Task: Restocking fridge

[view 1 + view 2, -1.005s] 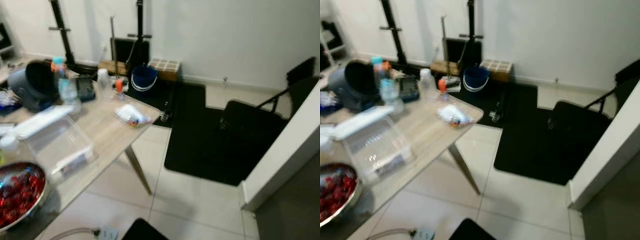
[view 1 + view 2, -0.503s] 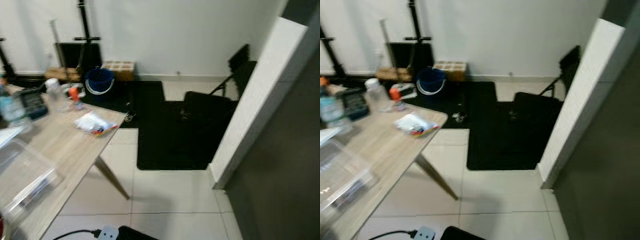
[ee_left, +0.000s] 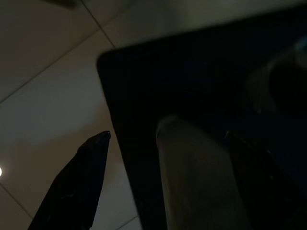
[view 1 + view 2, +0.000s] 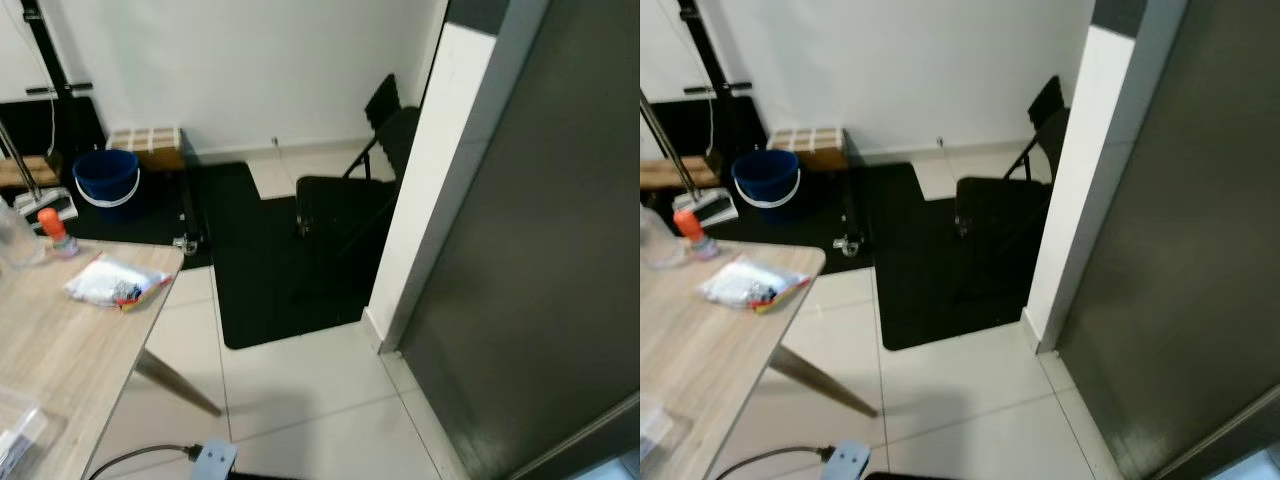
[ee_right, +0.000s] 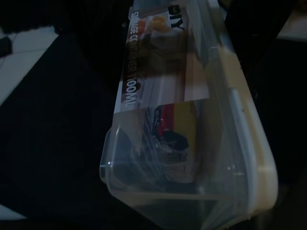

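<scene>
Scene: The head camera looked down on white floor tiles (image 4: 310, 400), a black mat (image 4: 270, 270) and a folding chair (image 4: 350, 195), with a tall dark panel (image 4: 540, 250), probably the fridge's side, on the robot's right.
Table: The corner of a wooden table (image 4: 60, 340) sat at the robot's left, bearing a small plastic packet (image 4: 110, 285) and an orange-capped bottle (image 4: 55, 225); a blue bucket (image 4: 107, 177) stood beyond on the floor.
Task item: A clear plastic storage container (image 5: 192, 129) with a pale lid and a printed label lay close before the right wrist camera, tipped on its side, apparently carried by that arm.
Right gripper: Its fingers could not be made out, so whether they clamped the container cannot be told.
Left gripper: The left gripper (image 3: 163, 187) hung low over tile and mat in deep shade, fingers spread apart and holding nothing.
Step in hand: Judged to be the carry toward the fridge.
Doing it well: The container wanted keeping level and clear of the white wall edge (image 4: 430, 190) during the turn, and the free left gripper suited opening the door.
Risk: The power strip (image 4: 213, 459) and its cable lay near the feet.
</scene>
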`<state>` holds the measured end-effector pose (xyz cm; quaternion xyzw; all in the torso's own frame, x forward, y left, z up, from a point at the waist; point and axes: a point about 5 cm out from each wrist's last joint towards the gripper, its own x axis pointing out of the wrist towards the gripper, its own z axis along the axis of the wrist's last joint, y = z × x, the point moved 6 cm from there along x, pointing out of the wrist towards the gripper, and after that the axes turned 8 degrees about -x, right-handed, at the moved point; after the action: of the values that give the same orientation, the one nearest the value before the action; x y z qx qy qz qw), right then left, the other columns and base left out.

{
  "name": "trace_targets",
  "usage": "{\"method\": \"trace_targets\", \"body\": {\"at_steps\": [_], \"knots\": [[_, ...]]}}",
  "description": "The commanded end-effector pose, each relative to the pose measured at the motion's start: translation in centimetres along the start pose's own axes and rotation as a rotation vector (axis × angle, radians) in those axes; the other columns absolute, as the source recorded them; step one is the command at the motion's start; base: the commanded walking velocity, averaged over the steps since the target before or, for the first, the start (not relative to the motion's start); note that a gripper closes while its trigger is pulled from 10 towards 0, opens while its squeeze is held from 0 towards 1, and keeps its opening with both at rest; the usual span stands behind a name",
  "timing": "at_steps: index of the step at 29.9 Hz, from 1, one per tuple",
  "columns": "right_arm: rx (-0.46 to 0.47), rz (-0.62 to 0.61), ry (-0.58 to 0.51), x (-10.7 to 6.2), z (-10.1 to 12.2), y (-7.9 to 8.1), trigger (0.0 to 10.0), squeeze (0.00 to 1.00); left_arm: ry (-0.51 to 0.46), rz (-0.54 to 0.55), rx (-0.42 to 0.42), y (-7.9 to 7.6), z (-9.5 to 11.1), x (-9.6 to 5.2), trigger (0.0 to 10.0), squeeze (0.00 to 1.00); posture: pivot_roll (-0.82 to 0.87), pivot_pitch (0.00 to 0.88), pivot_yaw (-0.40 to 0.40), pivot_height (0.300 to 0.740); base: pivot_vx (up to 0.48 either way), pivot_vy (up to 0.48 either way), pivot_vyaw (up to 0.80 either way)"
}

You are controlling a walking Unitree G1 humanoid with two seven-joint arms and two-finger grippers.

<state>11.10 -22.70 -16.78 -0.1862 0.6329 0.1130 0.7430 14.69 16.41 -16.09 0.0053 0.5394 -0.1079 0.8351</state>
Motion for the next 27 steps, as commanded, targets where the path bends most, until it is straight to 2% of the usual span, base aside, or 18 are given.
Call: {"method": "trace_targets", "body": {"at_steps": [1,12,19,27], "knots": [[-0.006,0.006,0.008,0.0,-0.2,0.1,10.0,0.0,0.021,0.0,0.018,-0.1,-0.4,0.0,10.0,0.0,-0.05,0.0,-0.027,0.74,0.0,0.0,-0.79],[-0.028,0.009,0.019,0.0,-0.4,-0.1,10.0,0.0,0.017,0.025,0.049,0.3,-0.1,0.0,10.0,0.0,-0.04,0.0,-0.034,0.74,0.0,0.0,-0.79],[-0.028,0.011,0.021,0.0,-0.3,-0.1,10.0,0.0,0.047,0.067,0.091,1.0,-0.5,-0.1,10.0,0.0,-0.05,0.0,-0.028,0.74,0.0,0.0,-0.79],[-0.016,0.017,0.032,-0.1,-0.5,-0.1,10.0,0.0,0.044,0.077,0.084,1.2,-0.5,-0.1,10.0,0.0,-0.05,0.0,-0.023,0.74,0.0,0.0,-0.79]]}}
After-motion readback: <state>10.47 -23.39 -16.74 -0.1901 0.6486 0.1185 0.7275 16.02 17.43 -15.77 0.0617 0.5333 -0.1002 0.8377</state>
